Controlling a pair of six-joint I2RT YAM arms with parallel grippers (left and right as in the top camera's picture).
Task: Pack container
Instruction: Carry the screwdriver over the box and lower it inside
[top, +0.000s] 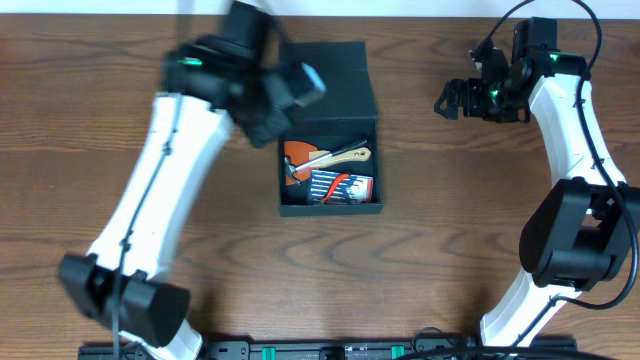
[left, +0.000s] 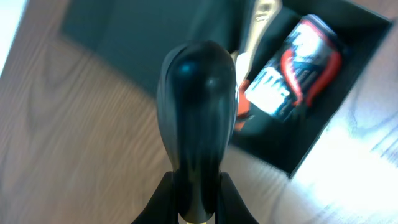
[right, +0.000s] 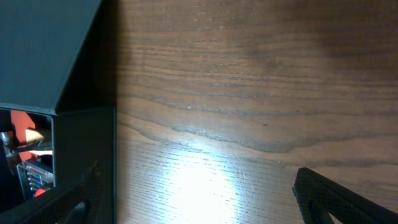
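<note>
Both arms are white with black joints. The left arm (top: 165, 170) is a long white tube with a thin black wire running along it. At its near end sits a fat round joint (top: 125, 295), all black. Its far end is black and blurry, with a tiny green light (top: 183, 62). The left gripper (top: 300, 85) is dark too, and its fingers (left: 158, 199) are black and smooth.

The right arm (top: 572, 115) is white and curved, with a big black elbow (top: 575, 240) near its base. Black cables (top: 592, 40) loop over its far end, where small green dots (top: 493, 95) glow. The right gripper (top: 447, 100) is black, with flat black tips (right: 339, 196).
</note>
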